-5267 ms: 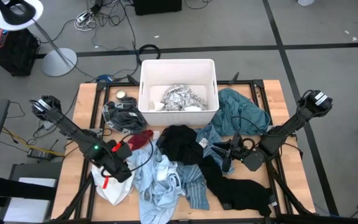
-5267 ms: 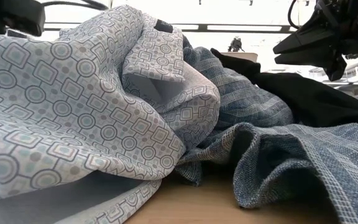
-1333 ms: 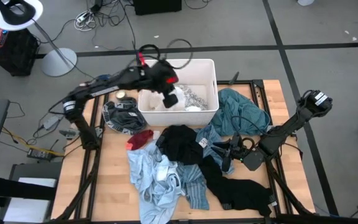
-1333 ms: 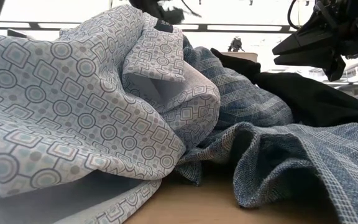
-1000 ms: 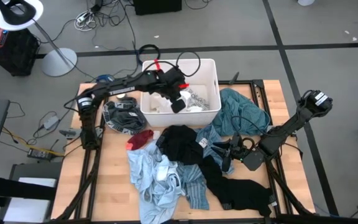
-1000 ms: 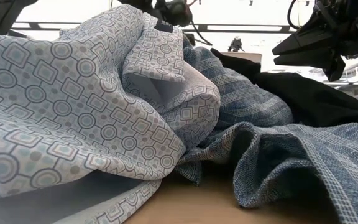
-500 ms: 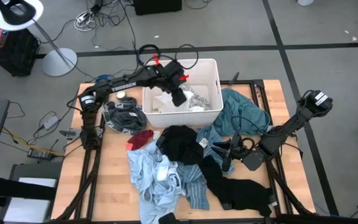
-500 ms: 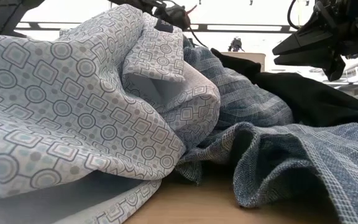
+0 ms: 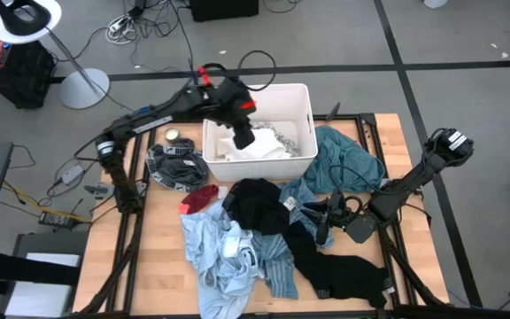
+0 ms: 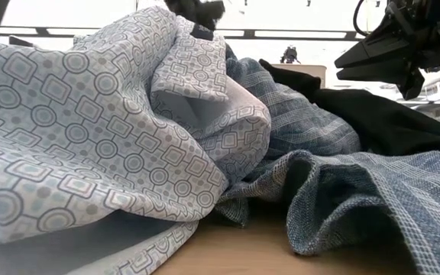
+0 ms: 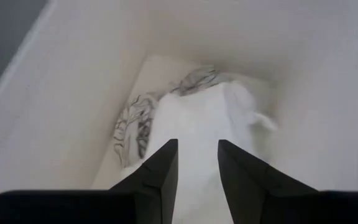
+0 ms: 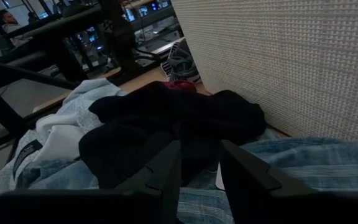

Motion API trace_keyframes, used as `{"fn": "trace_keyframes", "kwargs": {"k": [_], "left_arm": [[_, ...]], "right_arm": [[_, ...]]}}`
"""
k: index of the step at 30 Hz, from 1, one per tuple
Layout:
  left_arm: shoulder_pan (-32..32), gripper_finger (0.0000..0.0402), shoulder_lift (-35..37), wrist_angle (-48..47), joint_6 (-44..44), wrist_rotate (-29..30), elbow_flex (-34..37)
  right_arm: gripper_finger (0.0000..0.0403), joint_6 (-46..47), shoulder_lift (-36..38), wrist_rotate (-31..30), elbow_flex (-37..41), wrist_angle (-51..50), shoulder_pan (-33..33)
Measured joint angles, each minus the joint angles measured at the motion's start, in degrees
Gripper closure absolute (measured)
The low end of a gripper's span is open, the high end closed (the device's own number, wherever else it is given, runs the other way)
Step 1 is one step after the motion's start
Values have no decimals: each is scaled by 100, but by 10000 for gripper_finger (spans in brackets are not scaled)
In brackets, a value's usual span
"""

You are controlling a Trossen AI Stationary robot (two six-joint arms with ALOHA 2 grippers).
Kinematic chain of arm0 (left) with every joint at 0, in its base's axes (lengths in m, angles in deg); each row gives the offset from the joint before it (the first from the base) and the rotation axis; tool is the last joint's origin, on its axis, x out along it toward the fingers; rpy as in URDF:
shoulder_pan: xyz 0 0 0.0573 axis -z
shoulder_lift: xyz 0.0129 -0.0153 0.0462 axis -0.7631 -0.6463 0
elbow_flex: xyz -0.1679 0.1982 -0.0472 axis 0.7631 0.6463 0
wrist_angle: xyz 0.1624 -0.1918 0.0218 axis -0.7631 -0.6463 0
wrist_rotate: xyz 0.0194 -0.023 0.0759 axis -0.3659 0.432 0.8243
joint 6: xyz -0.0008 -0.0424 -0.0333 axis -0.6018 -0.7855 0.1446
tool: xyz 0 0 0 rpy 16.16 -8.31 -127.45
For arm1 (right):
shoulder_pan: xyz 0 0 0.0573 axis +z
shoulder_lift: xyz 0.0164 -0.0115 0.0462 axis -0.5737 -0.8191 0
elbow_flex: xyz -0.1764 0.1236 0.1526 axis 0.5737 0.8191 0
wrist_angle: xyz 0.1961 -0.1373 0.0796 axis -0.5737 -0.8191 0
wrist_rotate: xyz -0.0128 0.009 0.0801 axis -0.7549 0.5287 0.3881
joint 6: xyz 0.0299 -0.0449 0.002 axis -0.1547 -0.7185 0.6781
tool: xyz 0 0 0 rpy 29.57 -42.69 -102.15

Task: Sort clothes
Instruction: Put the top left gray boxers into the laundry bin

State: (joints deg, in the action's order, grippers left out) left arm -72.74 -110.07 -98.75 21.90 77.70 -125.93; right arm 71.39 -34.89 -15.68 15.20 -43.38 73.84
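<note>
Two arms on the job, and the left gripper (image 9: 243,135) is hanging over the white bin (image 9: 303,99) at twelve o'clock on the table, fingers spread with nothing between them. A white garment (image 11: 197,130) is lying loose in the bin directly beneath. My read: lifting straight up is the way to clear the bin wall without snagging cloth. The unsorted heap, with a black garment (image 9: 257,206) and a light blue shirt (image 9: 224,257), is waiting from centre to six o'clock. The right gripper (image 9: 319,221) is resting at four o'clock, fingers parted and holding nothing.
</note>
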Motion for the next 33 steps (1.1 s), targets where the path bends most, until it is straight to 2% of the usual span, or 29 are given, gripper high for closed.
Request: {"fn": "trace_keyframes", "kwargs": {"k": [8, 12, 18, 22, 26, 28, 33], "left_arm": [[375, 282, 972, -993, -90, 13, 27], [471, 284, 1481, -1370, -348, 331, 252], [507, 302, 2833, -1098, -943, 414, 1760], [463, 309, 3893, -735, -1363, 926, 3022], [313, 309, 4810, -709, -1784, 1580, 3956], [249, 309, 5101, -704, -1991, 1802, 4294], [67, 306, 5341, -710, -2187, 1625, 4815]], "right_arm": [[291, 2, 0, 1, 0, 4, 0], [291, 4, 0, 1, 0, 7, 0], [291, 4, 0, 3, 0, 6, 0], [291, 4, 0, 5, 0, 6, 0], [291, 4, 0, 5, 0, 5, 0], [291, 6, 0, 5, 0, 6, -2], [291, 64, 0, 7, 0, 6, -2]]}}
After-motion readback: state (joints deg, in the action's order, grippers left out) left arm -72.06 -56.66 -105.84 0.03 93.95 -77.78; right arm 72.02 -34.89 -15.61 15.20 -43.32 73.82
